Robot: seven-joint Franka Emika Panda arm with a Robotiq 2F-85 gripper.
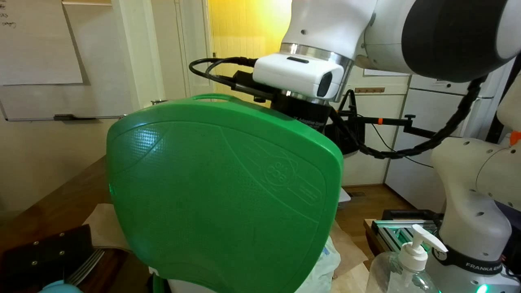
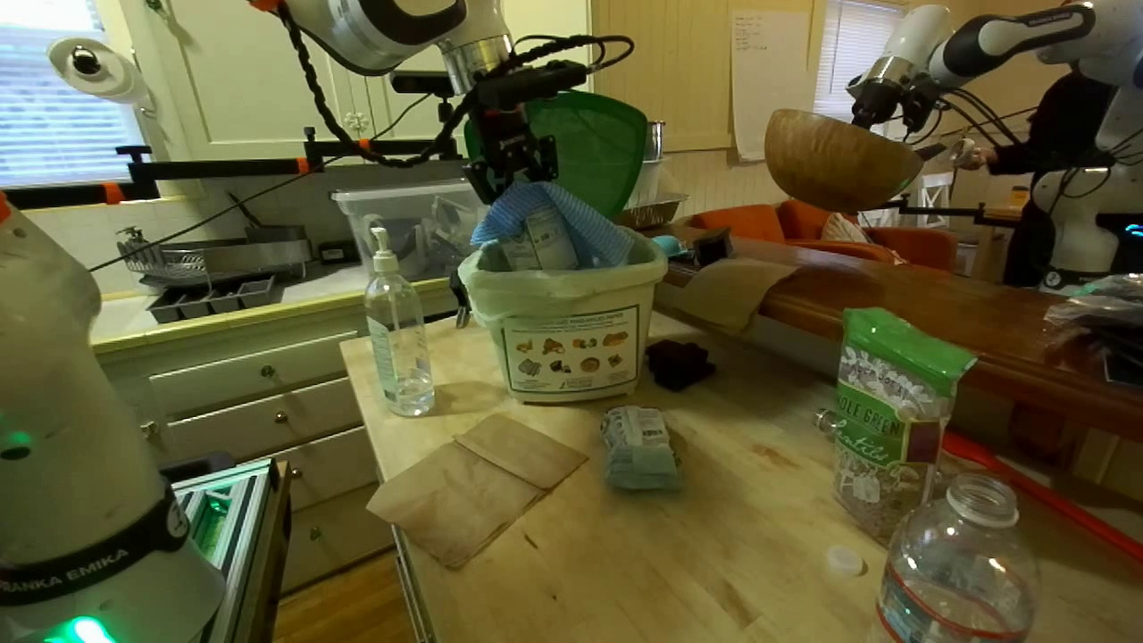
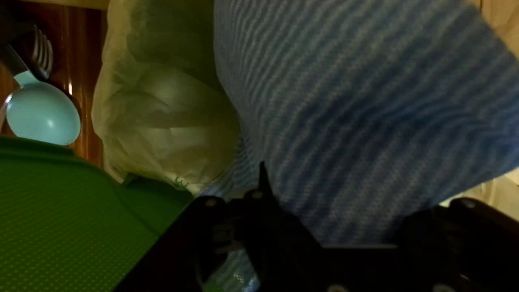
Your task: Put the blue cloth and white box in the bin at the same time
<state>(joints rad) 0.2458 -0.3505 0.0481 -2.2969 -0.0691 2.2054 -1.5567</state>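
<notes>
In an exterior view: blind-covered windows (image 2: pixel 45 147), cream wall cabinets (image 2: pixel 232 80), pale drawers (image 2: pixel 205 384) with round knobs, yellow-edged counter (image 2: pixel 116 330); long brown wooden ledge (image 2: pixel 893 286), orange seating (image 2: pixel 924 254) behind it. In an exterior view: brightly lit yellow panelled wall (image 1: pixel 244 38), whiteboard (image 1: pixel 103 81), brown wood floor (image 1: pixel 354 215).

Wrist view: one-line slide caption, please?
Blue striped cloth partly hides the lined bin; green lid lower left, fork upper left.
</notes>
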